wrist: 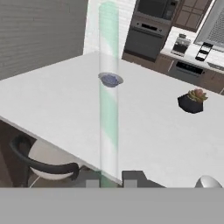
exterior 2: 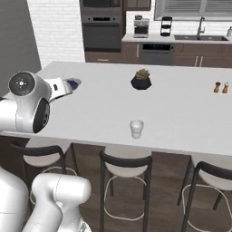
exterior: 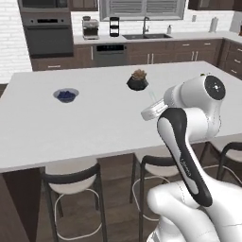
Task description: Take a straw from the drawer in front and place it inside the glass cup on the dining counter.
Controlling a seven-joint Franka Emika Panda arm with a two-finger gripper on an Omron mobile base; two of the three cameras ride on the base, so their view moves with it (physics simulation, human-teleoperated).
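Straw sits pinched at its lower end in your closed tool: light, thin, bendable, so carry it gently toward the glass cup.

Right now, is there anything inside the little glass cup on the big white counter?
The glass cup looks empty, though its clear wall hides little detail. The straw is not in it; the gripper holds it.

One straw, one cup, one bowl, one plant, two shakers, three stools.
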